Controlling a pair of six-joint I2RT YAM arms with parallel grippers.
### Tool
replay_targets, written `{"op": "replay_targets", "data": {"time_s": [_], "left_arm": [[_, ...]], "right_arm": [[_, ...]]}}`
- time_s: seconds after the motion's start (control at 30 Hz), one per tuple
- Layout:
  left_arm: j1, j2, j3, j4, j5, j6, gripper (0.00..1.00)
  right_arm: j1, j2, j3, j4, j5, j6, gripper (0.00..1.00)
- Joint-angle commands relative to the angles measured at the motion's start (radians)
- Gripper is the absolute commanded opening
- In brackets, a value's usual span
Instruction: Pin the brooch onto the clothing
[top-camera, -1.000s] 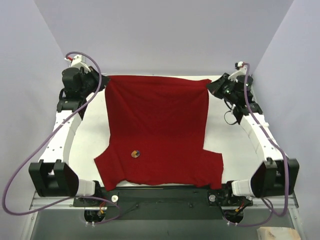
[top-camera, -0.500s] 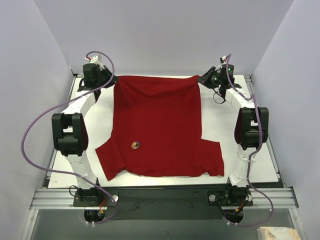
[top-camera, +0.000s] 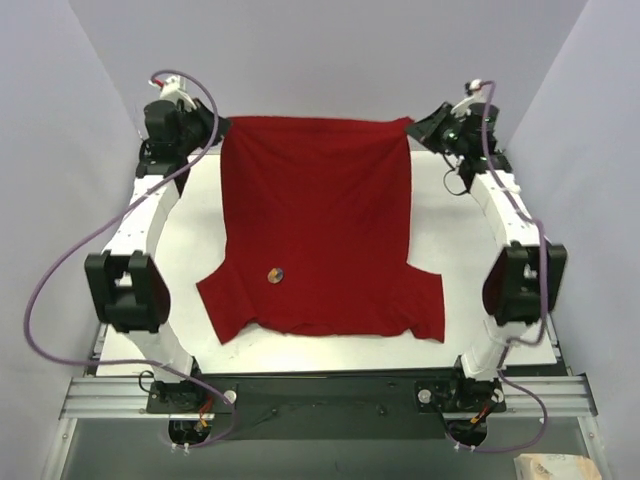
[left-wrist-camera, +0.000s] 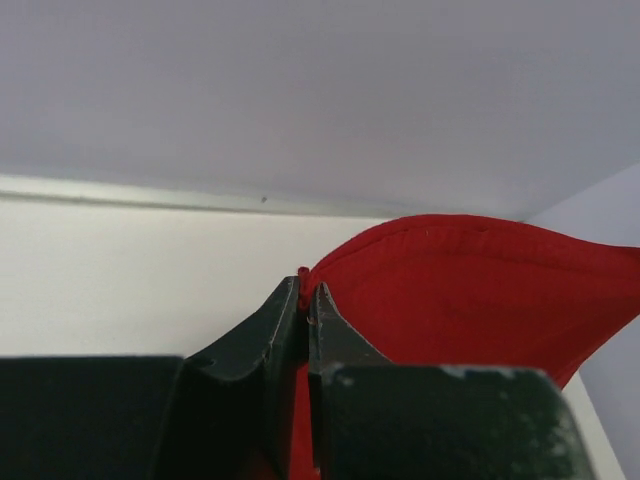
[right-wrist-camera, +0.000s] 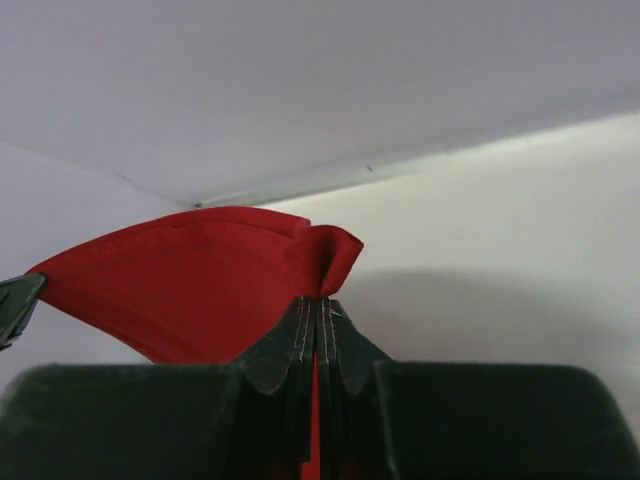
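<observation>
While my left claw (top-camera: 221, 128) and right claw (top-camera: 413, 127) are pinching shut on two corners of the clothing (top-camera: 320, 230) at the tabletop's (top-camera: 450, 240) far edge, the brooch (top-camera: 275, 274) is sitting on the fabric near the near-left corner, seemingly attached. I'm counting one clothing, one brooch, two claws.

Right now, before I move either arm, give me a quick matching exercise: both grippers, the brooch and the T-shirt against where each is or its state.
1. left gripper
2. right gripper
3. brooch
4. T-shirt

A. on the red fabric, near left
B. shut on the shirt's far right corner
C. deep red, held at both far corners
D. shut on the shirt's far left corner

Pairs: 1-D, 2-B, 3-A, 4-C
</observation>
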Motion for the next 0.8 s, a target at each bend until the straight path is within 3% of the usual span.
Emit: {"op": "replay_targets", "data": {"time_s": [0.0,0.33,0.53,0.77], "left_arm": [[-0.022,-0.308,0.015,0.027,-0.052,0.04,0.0],[-0.047,-0.75,-0.066,-0.079,-0.079,0.037,0.0],[-0.047,-0.898,-0.051,-0.152,-0.04,0.025,0.0],[-0.045,-0.961,0.02,-0.263,0.0,0.035,0.0]], "right_arm": [[0.0,-0.337,-0.039,0.064,0.009,-0.016,0.0],[0.038,-0.836,-0.187,-0.014,0.072,-0.057,0.0],[0.044,-1.002,-0.205,-0.083,0.073,-0.063,0.0],[0.044,-1.1,-0.171,-0.135,0.066,-0.065,0.0]]}}
